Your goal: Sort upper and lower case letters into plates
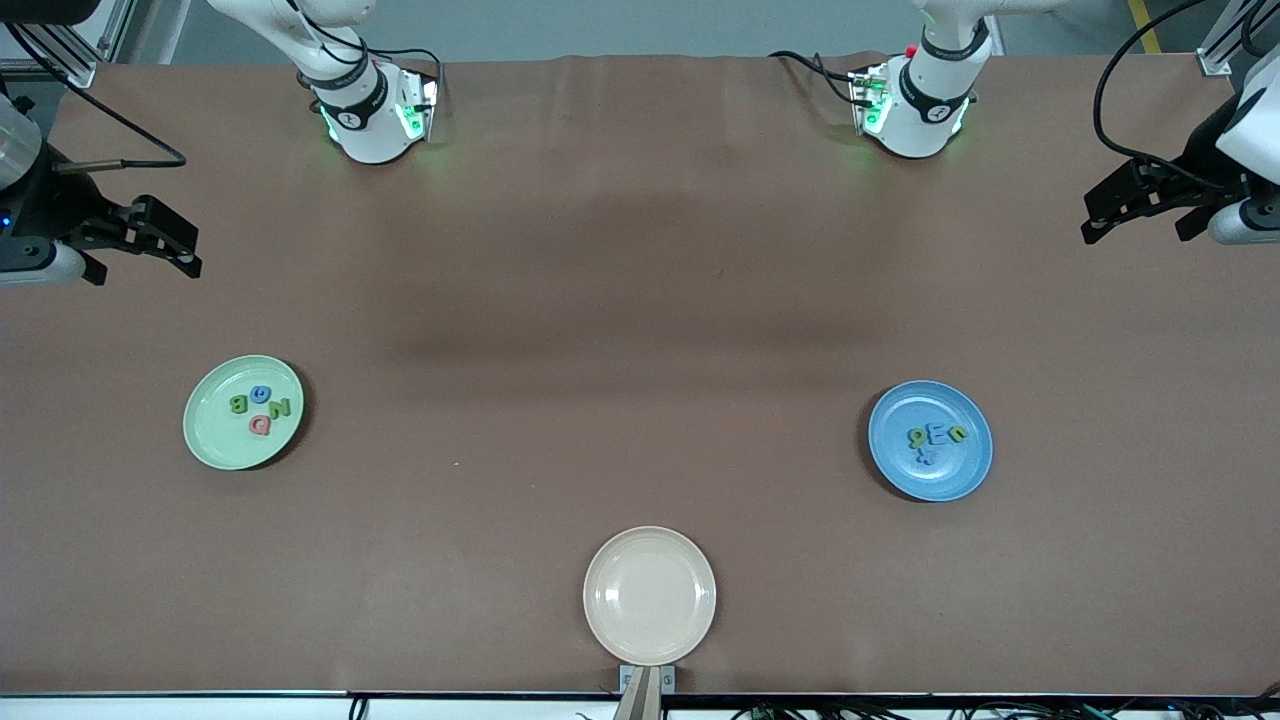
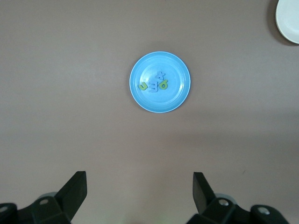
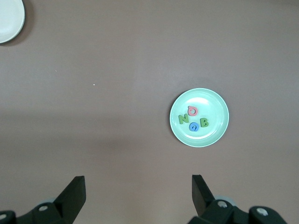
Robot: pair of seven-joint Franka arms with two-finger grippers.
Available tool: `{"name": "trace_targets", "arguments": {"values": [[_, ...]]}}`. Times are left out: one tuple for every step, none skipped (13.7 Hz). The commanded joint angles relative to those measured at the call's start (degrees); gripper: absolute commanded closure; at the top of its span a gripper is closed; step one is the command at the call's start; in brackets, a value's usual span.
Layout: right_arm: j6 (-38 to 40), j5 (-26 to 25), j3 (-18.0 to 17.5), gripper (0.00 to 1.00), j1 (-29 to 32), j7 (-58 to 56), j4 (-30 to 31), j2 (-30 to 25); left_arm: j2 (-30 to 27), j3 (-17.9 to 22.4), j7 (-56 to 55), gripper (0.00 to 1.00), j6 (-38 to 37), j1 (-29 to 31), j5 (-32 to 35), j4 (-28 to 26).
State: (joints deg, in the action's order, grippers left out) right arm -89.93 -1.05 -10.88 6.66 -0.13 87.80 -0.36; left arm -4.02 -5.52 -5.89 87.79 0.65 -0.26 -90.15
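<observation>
The pale green plate point(image 1: 205, 440) point(image 3: 216, 100) lies toward the right arm's end of the table. It holds a green B point(image 1: 238, 404), a blue G point(image 1: 262, 393), a green N point(image 1: 279, 408) and a pink-red Q point(image 1: 261, 426). The medium blue plate point(image 1: 965, 475) point(image 2: 177, 65) lies toward the left arm's end and holds a green b point(image 1: 915, 437), a blue m point(image 1: 937, 435), a green u point(image 1: 957, 433) and a blue x point(image 1: 928, 457). My right gripper point(image 1: 185, 250) point(image 3: 138, 183) hangs open and empty over bare table at its end. My left gripper point(image 1: 1090, 222) point(image 2: 140, 179) is likewise open and empty at its end.
A cream-beige plate point(image 1: 650, 595) with nothing on it sits at the table's middle, nearest the front camera. The brown tabletop point(image 1: 640, 330) stretches between the plates. Both robot bases stand along the edge farthest from the front camera.
</observation>
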Motion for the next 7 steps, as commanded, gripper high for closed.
{"name": "trace_targets", "arguments": {"values": [[0.5,1.6,-0.8,0.0,1.7,0.3,-2.1,-0.2,0.7,0.0,0.2,0.0,-0.2,0.1,0.1,1.6],[0.5,1.6,-0.7,0.0,1.9,0.2,-2.4,-0.2,0.7,0.0,0.2,0.0,-0.2,0.2,0.2,1.6],[0.6,0.9,-0.6,0.0,1.9,0.1,-3.1,-0.2,0.7,0.0,0.2,0.0,-0.1,0.2,0.2,1.6],[0.6,0.6,-0.7,0.0,1.9,0.1,-3.6,-0.2,0.7,0.0,0.1,0.0,-0.2,0.1,0.3,1.6],[0.5,0.4,-0.7,0.0,1.9,0.1,-3.6,-0.2,0.8,0.1,0.1,0.0,-0.2,0.1,0.3,1.6],[0.5,0.4,-0.7,0.0,2.0,0.1,-3.6,-0.2,0.9,0.0,0.1,0.0,-0.2,0.1,0.3,1.6],[0.5,0.4,-0.6,0.0,2.0,0.1,-3.6,-0.1,0.9,0.1,0.0,0.0,-0.2,0.0,0.3,1.6]]}}
